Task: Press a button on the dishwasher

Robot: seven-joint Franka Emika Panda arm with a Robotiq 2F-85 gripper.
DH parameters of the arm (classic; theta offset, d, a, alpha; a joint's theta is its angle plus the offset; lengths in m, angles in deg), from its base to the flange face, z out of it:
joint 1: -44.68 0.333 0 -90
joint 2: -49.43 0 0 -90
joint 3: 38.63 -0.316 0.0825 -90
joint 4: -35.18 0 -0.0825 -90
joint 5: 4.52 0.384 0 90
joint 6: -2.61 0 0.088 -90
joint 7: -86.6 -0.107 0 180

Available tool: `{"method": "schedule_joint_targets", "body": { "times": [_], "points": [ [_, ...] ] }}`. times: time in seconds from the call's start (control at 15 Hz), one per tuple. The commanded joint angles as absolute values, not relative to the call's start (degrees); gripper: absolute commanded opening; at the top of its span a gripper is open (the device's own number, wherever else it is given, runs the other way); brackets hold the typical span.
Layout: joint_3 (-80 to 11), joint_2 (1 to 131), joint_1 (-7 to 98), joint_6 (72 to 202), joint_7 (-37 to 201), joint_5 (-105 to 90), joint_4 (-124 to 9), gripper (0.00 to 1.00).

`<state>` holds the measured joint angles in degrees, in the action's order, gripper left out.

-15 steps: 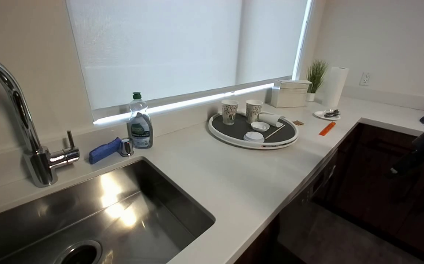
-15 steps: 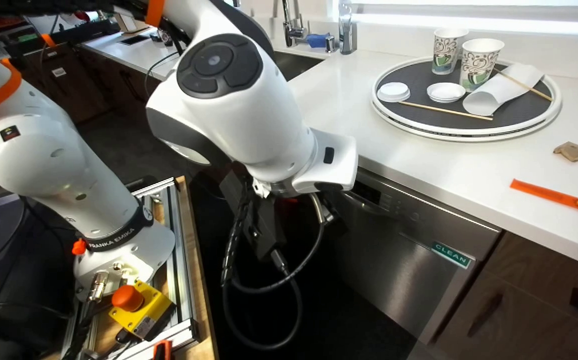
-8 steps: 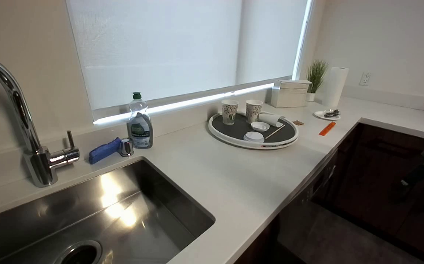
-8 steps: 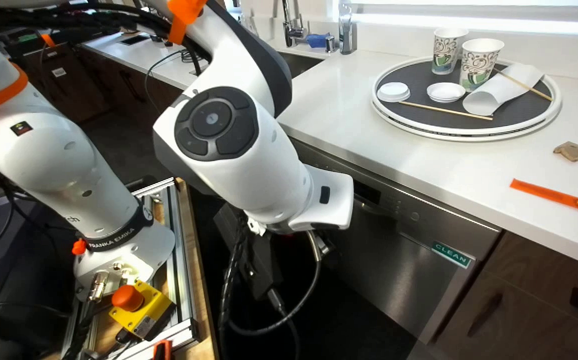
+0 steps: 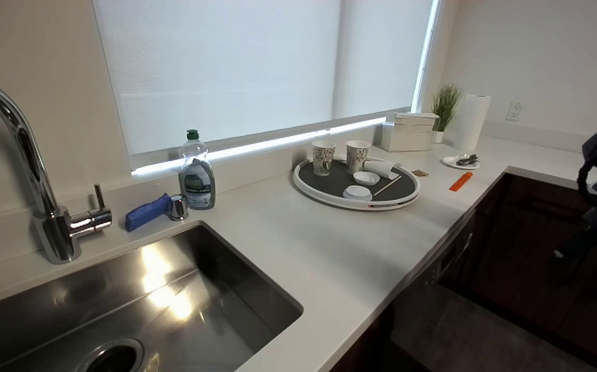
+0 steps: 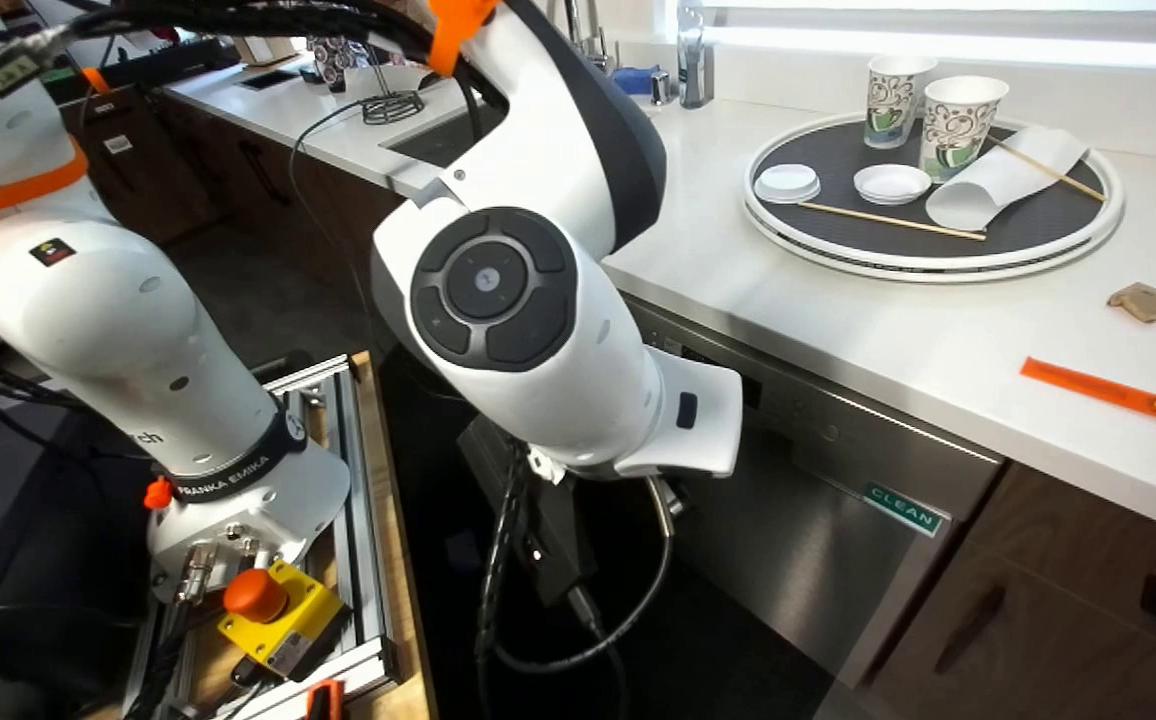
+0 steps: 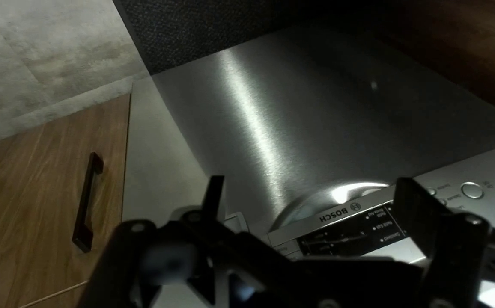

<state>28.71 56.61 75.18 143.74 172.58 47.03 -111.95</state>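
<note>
In an exterior view we see the arm (image 6: 603, 400) reaching lower and farther to the right than a second ago, its round button pad (image 6: 486, 278) turned more squarely toward us. Its white end (image 6: 710, 440) now covers more of the dark display (image 6: 753, 392) on the dishwasher (image 6: 803, 530), and its dark back (image 6: 618, 140) hides the foot of the faucet (image 6: 573, 18). We also find a cable plug (image 6: 8, 72) come into the upper left and a wire object (image 6: 393, 107) uncovered in the background. In an exterior view we see the gripper (image 5: 560, 254) lower than a second ago, and a black cable (image 5: 582, 181) bulging farther in from the right edge.
</note>
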Motion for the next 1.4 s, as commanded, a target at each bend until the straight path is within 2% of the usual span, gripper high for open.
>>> {"method": "schedule_joint_targets", "body": {
  "times": [0.0,0.13,0.2,0.27,0.33,0.47,0.53,0.67,0.93,1.33],
  "points": [
    [20.9,70.5,68.3,135.8,176.0,55.3,-105.6,1.00],
    [14.9,76.0,62.8,134.0,176.2,57.6,-101.9,1.00],
    [8.0,76.4,56.1,135.3,174.6,56.0,-100.0,1.00],
    [8.7,81.6,56.6,133.5,175.9,58.7,-96.9,1.00],
    [1.2,81.8,49.2,136.1,174.0,56.1,-94.6,1.00],
    [-5.9,86.6,41.4,137.6,173.0,54.8,-88.2,1.00],
    [-7.4,77.2,41.2,141.2,171.5,50.4,-95.6,1.00],
    [-12.2,79.3,36.1,142.5,170.8,48.5,-93.5,1.00],
    [-13.3,76.8,35.0,142.6,170.5,47.6,-94.3,1.00],
    [-26.7,80.1,24.4,157.9,181.5,53.1,-92.8,1.00]
  ]
}}
